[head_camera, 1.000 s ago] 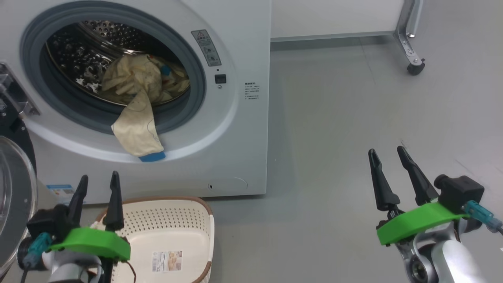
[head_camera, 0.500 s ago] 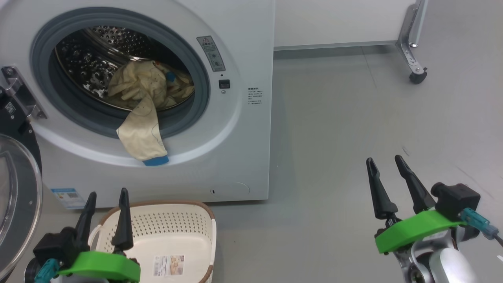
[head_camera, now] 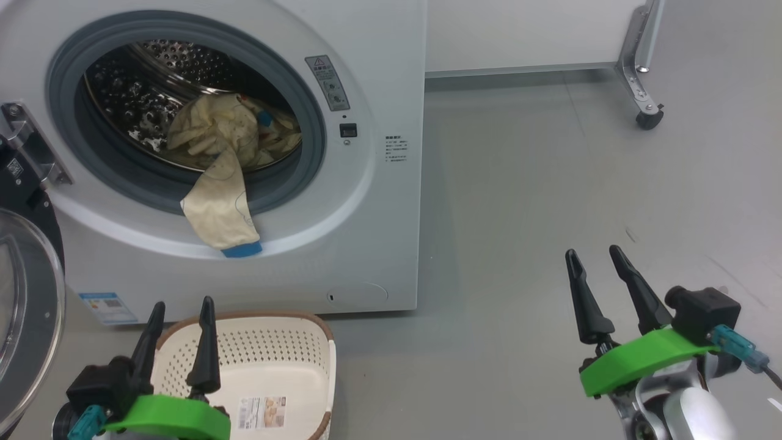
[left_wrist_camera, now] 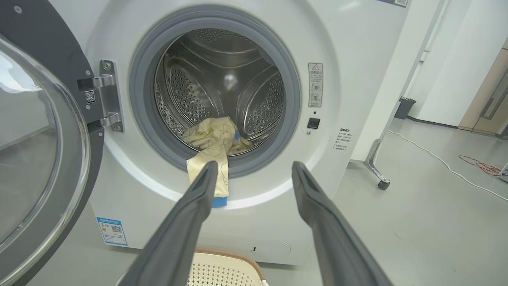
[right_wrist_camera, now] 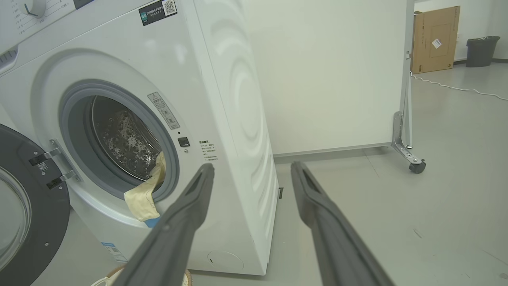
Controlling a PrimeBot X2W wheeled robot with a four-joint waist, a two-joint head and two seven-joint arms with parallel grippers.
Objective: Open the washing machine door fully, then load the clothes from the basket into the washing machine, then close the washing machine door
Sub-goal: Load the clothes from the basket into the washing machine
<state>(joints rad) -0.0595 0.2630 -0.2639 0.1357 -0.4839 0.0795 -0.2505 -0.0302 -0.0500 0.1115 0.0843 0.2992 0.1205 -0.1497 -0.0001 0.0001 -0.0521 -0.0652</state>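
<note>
left tool (head_camera: 183, 302) hangs open and empty over the basket (head_camera: 275, 348) at seven o'clock; right tool (head_camera: 591, 250), open too, idles at four o'clock. the basket holds nothing but its label (head_camera: 261, 410). the clothes (head_camera: 220, 201) sit inside the washing machine (head_camera: 379, 232), one cuff (head_camera: 242, 249) drooping over the seal (head_camera: 110, 174), so the washing machine door (head_camera: 24, 305) at nine o'clock would likely pinch it.

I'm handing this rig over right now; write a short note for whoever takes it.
Left gripper open, empty, near the basket.
Right gripper open, empty, over the floor right of the washer.
Door swung open at left.
Clothes in the drum, one blue-cuffed end hanging out over the seal.
Basket empty, on the floor before the washer.
Done: door opened, basket emptied.
Left: push the hanging end in, close the door.
</note>
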